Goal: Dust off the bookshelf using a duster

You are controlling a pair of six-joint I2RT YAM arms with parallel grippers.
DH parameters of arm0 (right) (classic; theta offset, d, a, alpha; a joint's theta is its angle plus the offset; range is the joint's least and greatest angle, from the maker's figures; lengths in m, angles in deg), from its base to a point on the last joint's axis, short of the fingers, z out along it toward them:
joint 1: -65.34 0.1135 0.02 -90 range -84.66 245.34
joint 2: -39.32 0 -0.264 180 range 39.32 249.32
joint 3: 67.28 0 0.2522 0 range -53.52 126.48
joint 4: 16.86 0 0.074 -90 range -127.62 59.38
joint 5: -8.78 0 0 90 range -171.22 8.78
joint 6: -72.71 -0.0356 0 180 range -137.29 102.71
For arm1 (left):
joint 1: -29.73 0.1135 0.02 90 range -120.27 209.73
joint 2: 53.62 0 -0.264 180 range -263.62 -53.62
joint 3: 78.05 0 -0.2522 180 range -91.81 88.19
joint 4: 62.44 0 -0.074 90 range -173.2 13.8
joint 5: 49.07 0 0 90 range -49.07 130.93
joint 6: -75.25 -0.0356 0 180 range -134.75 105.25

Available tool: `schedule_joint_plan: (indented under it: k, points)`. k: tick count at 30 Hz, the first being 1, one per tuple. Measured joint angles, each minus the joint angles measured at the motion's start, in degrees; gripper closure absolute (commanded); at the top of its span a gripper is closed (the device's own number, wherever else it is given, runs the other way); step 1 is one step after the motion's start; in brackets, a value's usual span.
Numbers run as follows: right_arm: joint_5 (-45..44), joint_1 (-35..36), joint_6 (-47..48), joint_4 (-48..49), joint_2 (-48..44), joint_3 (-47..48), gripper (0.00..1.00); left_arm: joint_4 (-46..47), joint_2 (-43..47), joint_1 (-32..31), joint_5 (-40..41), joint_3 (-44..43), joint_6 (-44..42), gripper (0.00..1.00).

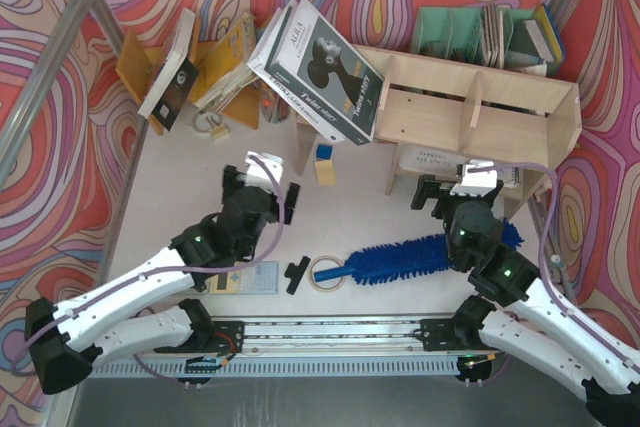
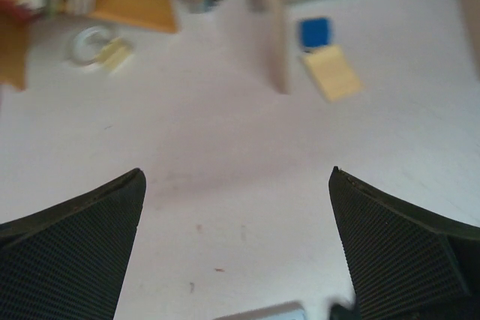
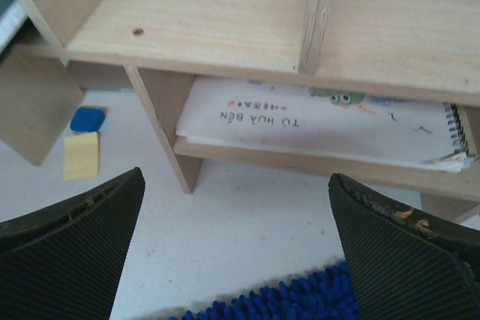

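We see the duster point(image 1: 405, 259) lying flat on the bench point(image 1: 350, 217) in front of the bookshelf point(image 1: 480, 117), its fluffy end passing under the right arm, and neither tool touches it. Our right tool point(image 1: 468, 195) hovers with its jaws spread wide and empty, high above the bench, facing the shelf's lower tier where a spiral notebook point(image 3: 315, 121) lies. Our left tool point(image 1: 262, 185) is likewise spread wide and holds nothing, over bare bench.

Bench point(image 1: 365, 222) clutter: tape ring point(image 1: 328, 272) next to a black T-shaped part point(image 1: 297, 274), pale card point(image 1: 248, 278) left of both. Blue block point(image 1: 324, 151) just beside yellow pad point(image 1: 324, 171). Big book point(image 1: 320, 72) leaning; orange rack point(image 1: 215, 67) back-left, green organizer point(image 1: 450, 32) back-right.
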Motion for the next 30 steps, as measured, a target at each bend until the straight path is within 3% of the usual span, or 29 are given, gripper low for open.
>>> schedule_joint_plan:
  k: [4,13,19,24,30]
  points:
    - [-1.25,0.0,-1.29,1.38,0.46,-3.54,0.01,2.34,1.31,7.39,5.49,1.99,1.6,0.01]
    - [-5.75,0.0,-4.09,6.91,5.27,-10.54,0.01,10.45,-3.69,23.43,9.05,8.92,3.56,0.01]
    - [-8.9,-0.15,-5.55,12.92,8.94,-16.48,0.01,19.67,-6.14,29.62,9.81,16.85,4.09,0.02]
    - [-7.93,-2.21,-2.95,24.65,6.82,-24.24,0.01,27.96,-7.26,34.27,9.68,22.05,2.73,0.01]
    - [-7.13,-5.95,-1.44,33.07,9.99,-26.91,0.01,42.49,-15.04,37.03,7.58,25.22,-2.47,0.02]
